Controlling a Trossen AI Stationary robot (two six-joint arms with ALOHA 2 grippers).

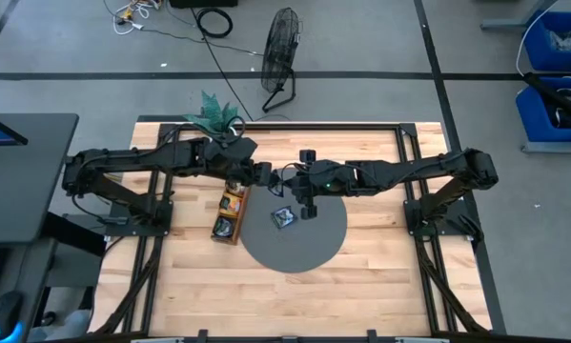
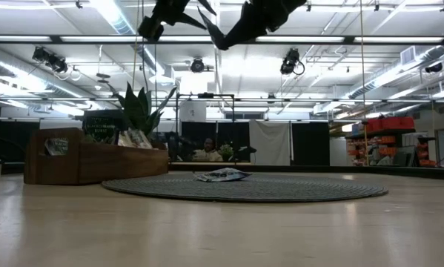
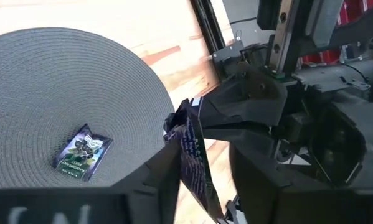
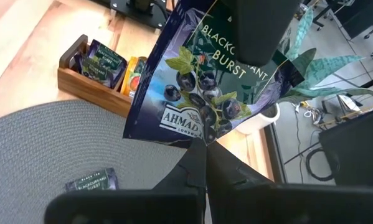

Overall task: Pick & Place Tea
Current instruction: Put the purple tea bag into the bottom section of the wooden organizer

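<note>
From above, your two arms meet over the counter [image 1: 361, 286] at the 12 o'clock edge of the round grey mat [image 1: 309, 250]. The left gripper [image 1: 264, 174] and right gripper [image 1: 287, 178] are nose to nose, too small here to read the fingers. One dark sachet [image 1: 284, 218] lies on the mat; the wooden tray [image 1: 230, 213] sits just off the mat at 9 o'clock, holding more tea.

At counter level, both grippers hang high above the mat [image 2: 244, 188], where the lone sachet [image 2: 222, 175] lies flat. The tray [image 2: 88, 163] stands off the mat's 9 o'clock side.

Through your left wrist camera, the left gripper [image 3: 202, 180] is closing in on an edge-on dark blue sachet [image 3: 192, 155], the other arm's gripper shut on it just behind. The loose sachet [image 3: 81, 153] rests on the mat [image 3: 55, 81].

Through your right wrist camera, the right gripper [image 4: 206, 152] pinches the lower edge of that blackcurrant sachet [image 4: 198, 87]. Beyond it are the tray [image 4: 89, 84] and the mat sachet [image 4: 93, 180].
</note>
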